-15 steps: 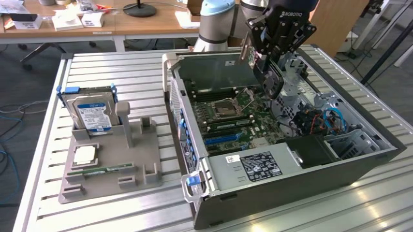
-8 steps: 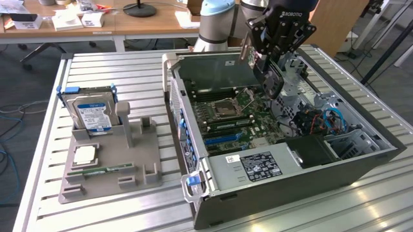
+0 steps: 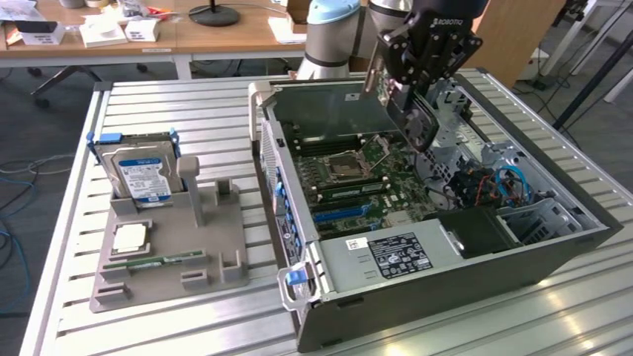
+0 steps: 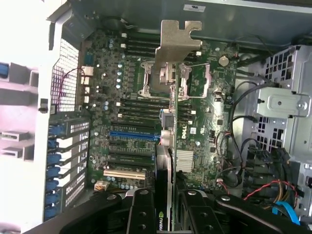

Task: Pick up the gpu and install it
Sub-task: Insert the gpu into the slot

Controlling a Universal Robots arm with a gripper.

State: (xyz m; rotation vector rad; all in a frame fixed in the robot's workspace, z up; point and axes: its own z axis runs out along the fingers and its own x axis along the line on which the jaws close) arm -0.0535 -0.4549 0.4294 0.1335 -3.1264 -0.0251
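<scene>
The gpu [image 4: 165, 161], a thin flat card seen edge-on in the wrist view, hung over the open computer case [image 3: 475, 274], pinched between the black fingers [image 4: 141, 214] of the gripper [image 3: 411, 96]. Its black face bore a small green logo near the grip. At the far end from the grip sat its bare silver bracket [image 4: 178, 41], a stepped and notched metal plate. The card appeared to float clear of the green motherboard [image 4: 204, 97], though the edge-on angle made the gap hard to judge.

Beneath it lay the square steel CPU socket [image 4: 165, 80], rows of dark memory slots and a long blue slot [image 4: 132, 133]. Red, black and blue cables [image 4: 273, 195] curled beside the perforated metal drive cage [image 4: 282, 102].

Outside the case, on the ribbed metal table [image 3: 178, 111], a grey moulded holder [image 3: 213, 230] carried a silver hard drive [image 3: 141, 174] with a blue label.
</scene>
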